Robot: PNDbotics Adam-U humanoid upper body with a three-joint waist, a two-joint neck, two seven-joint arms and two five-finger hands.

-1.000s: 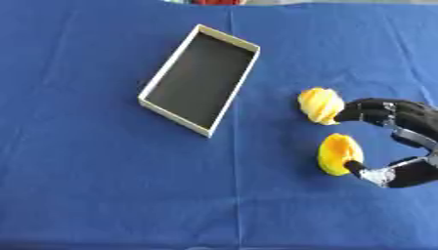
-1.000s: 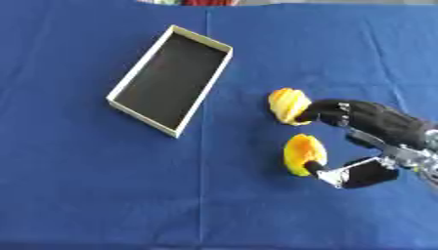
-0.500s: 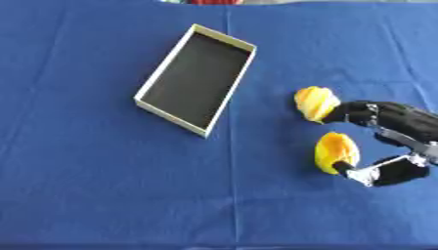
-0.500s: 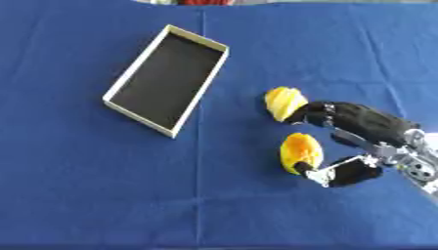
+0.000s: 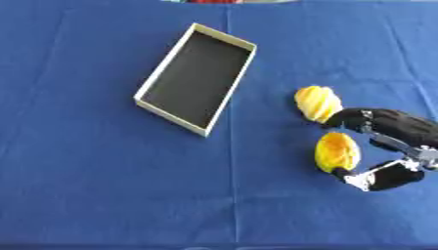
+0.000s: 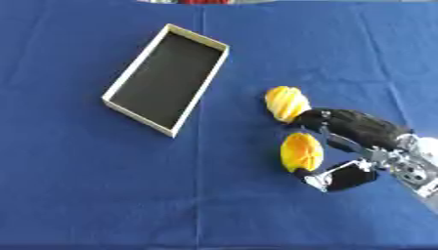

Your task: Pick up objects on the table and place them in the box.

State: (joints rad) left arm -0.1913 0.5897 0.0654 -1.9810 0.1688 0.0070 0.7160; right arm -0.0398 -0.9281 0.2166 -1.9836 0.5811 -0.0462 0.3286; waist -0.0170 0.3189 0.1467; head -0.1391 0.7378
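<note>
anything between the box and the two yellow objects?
Nothing: bare blue cloth separates the box from both yellow objects, clear in either eye view.

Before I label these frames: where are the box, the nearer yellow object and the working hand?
box (image 5: 150, 80), left eye view, left rim.
nearer yellow object (image 6: 301, 151), right eye view, its middle.
right hand (image 6: 363, 129), right eye view, its back.

Blue tablecloth (image 5: 102, 185): matt cloth, creased. Box (image 5: 196, 78): pale rim, matt black inside. Two yellow objects (image 6: 286, 103): ridged, slightly glossy. Right hand (image 6: 363, 141): matt black, silver metal joints.

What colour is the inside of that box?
Black inside the box, with a pale cream rim; clearest in the left eye view.
</note>
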